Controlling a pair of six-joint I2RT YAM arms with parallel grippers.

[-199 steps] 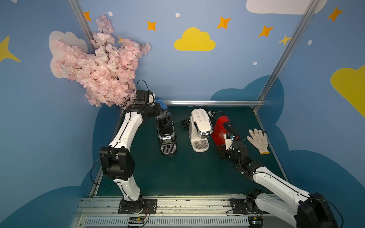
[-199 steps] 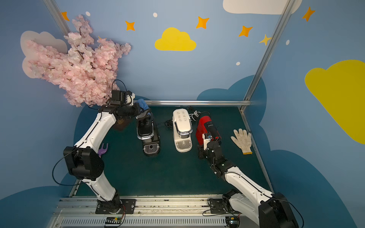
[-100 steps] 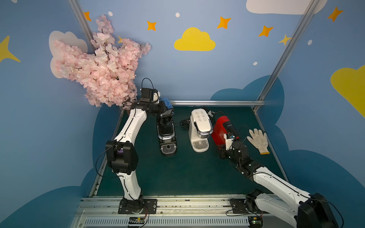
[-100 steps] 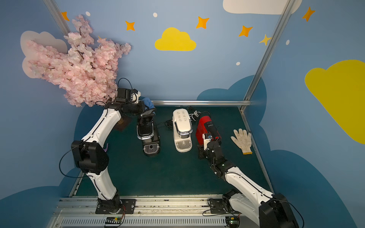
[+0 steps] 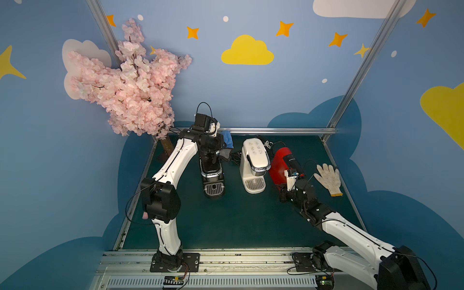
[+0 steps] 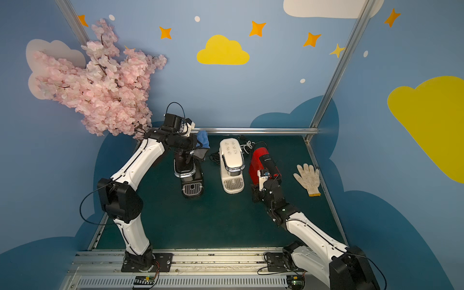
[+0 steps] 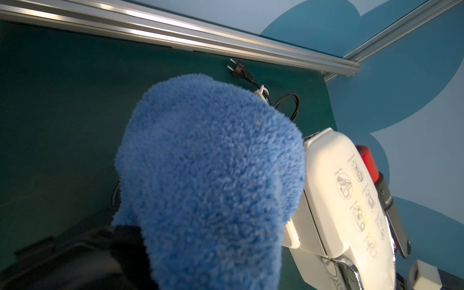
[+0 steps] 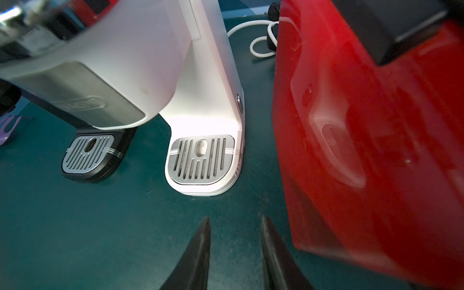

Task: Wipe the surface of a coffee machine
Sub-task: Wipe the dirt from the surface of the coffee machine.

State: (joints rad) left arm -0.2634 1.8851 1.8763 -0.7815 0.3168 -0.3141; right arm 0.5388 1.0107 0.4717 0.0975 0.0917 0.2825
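The cream-white coffee machine stands mid-table between a black machine and a red one; its icon-marked top and silver drip grille show in the wrist views. My left gripper is shut on a fluffy blue cloth. It hovers over the rear of the black machine, just left of the cream machine and apart from it. The cloth hides the left fingers. My right gripper stands open and empty, low over the mat in front of the cream machine's base, beside the red machine.
The black machine stands left of the cream one, the red-and-black machine right of it. A white work glove lies at the right edge. Cords and a plug lie behind, by the rail. A pink blossom tree fills the back-left corner.
My left arm has swung right and up with the blue cloth, from beside the black machine to over its rear. The right arm has not moved.
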